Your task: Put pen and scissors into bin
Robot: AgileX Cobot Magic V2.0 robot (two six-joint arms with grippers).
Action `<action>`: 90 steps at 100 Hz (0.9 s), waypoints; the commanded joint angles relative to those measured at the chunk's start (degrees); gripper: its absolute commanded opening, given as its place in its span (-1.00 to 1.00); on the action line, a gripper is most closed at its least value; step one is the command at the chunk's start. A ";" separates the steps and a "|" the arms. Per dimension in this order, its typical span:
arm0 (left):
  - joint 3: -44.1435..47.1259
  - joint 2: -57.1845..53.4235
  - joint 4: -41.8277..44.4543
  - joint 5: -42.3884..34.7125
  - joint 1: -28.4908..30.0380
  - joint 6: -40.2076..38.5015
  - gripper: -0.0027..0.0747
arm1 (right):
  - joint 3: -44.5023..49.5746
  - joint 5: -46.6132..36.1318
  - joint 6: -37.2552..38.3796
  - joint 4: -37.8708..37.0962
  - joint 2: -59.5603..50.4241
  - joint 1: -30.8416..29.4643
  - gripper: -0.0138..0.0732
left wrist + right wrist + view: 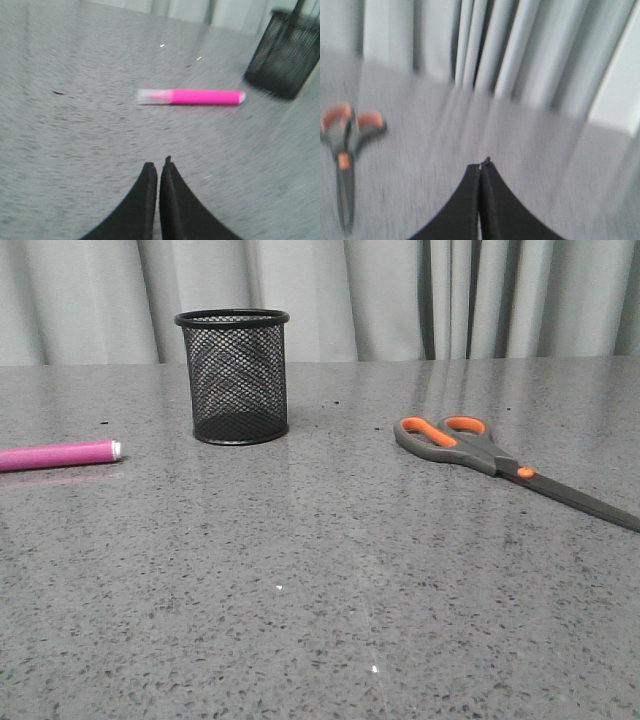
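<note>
Pen (58, 454): a slim magenta-pink marker with a small white tip, lying flat at the left edge of the grey speckled tabletop (320, 590). Just right of it and further back stands the bin (233, 376), a black wire-mesh cup, upright. Well to the right lie the scissors (500, 462), dark grey with orange-lined loops and an orange pivot dot, blades pointing right. The left tool (158, 170) hangs above the tabletop near the pen, fingers pressed together and holding nothing. The right tool (481, 170) is likewise closed and unladen, beside the scissors.
</note>
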 commanded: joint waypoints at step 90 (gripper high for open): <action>-28.41 16.62 -18.34 6.03 0.09 21.49 -0.46 | -18.97 22.21 1.28 35.79 12.34 -0.37 0.11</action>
